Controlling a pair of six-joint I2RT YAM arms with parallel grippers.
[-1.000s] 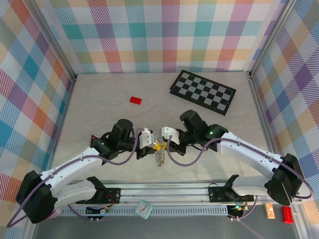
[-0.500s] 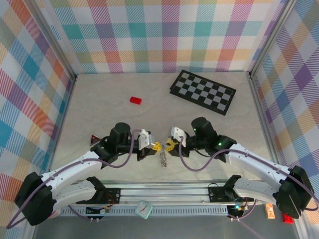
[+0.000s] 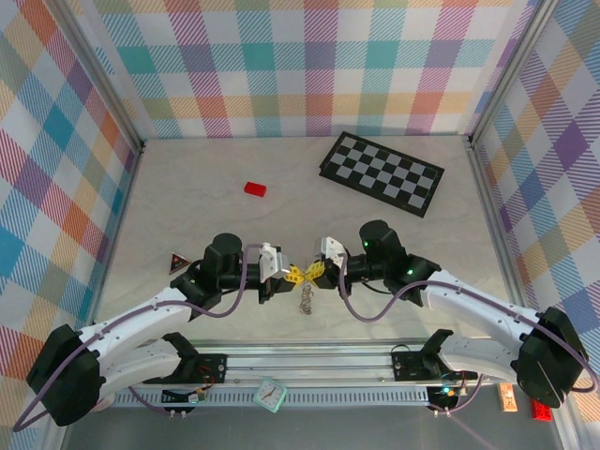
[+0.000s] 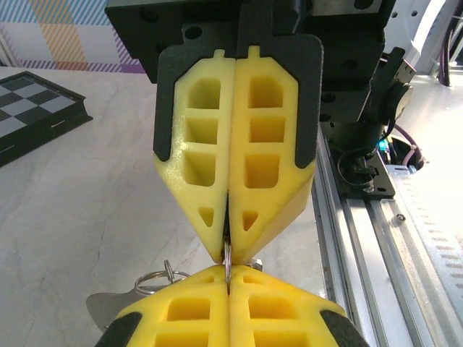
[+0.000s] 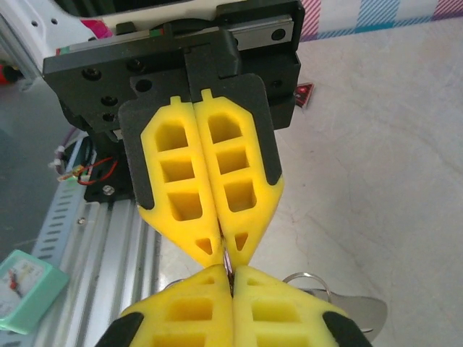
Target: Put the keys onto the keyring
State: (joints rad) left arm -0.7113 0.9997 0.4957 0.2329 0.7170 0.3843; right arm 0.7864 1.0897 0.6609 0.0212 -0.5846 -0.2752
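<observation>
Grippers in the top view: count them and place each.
2. The left gripper and the right gripper meet tip to tip at centre front, both shut on the keyring.

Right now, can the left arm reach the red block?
Probably not at once: the left pincer is shut on the ring, as is the right pincer. Nothing stands before the red block.

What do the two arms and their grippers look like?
The left arm and the right arm have white links with black joints and black bases. A purple cable loops along each one. The left gripper and the right gripper have black bodies. Their fingers are yellow wedges with rectangular and triangular pockets, backed by black plates.
</observation>
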